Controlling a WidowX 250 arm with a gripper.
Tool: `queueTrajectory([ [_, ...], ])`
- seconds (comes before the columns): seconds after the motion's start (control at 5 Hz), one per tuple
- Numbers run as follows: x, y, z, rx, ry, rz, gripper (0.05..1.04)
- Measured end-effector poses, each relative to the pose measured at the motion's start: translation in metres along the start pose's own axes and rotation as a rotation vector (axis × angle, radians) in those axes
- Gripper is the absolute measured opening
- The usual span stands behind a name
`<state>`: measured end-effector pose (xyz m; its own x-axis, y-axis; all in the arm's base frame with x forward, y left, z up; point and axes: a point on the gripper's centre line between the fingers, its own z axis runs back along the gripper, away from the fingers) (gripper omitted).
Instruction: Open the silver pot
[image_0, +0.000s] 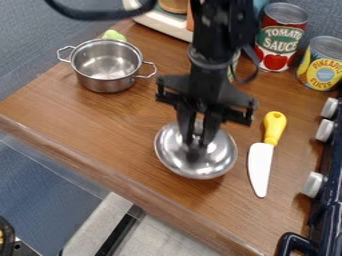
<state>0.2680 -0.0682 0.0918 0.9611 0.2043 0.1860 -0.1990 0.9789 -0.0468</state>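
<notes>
One two-handled silver pot (107, 84) stands upright toward eleven o'clock of the view's centre on the wood-grain countertop (93, 120), its mouth uncovered. The black two-finger gripper (195, 137) hangs, pointing down, over the round metal lid (217, 157), just toward five o'clock of centre and well apart from the pot. The gripper is narrow, but whether it is clamped on the lid's middle cannot be told; nor can any clearance beneath the lid. The uncovered mouth suggests that the opening is essentially achieved, the step in hand being a quiet set-down. For good practice, the lid should be level and fully borne by the countertop before any release; if it is held up, a slow vertical descent is preferable to a drop, since the smooth, curved metal could rock or skid. Release should be gradual, followed by a straight rise that does not drag the lid. Sideways travel toward three o'clock is best avoided, as the yellow-handled toy knife (260, 167) lies near on that side; the countertop's edge runs toward seven o'clock.
</notes>
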Motion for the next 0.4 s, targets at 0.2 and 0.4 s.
queueTrajectory([
  [0.2,-0.0146,-0.013,-0.0078,-0.025,0.019,-0.054,0.28],
  [0.4,-0.0209,-0.0217,-0.0156,-0.008,0.032,-0.109,0.28],
])
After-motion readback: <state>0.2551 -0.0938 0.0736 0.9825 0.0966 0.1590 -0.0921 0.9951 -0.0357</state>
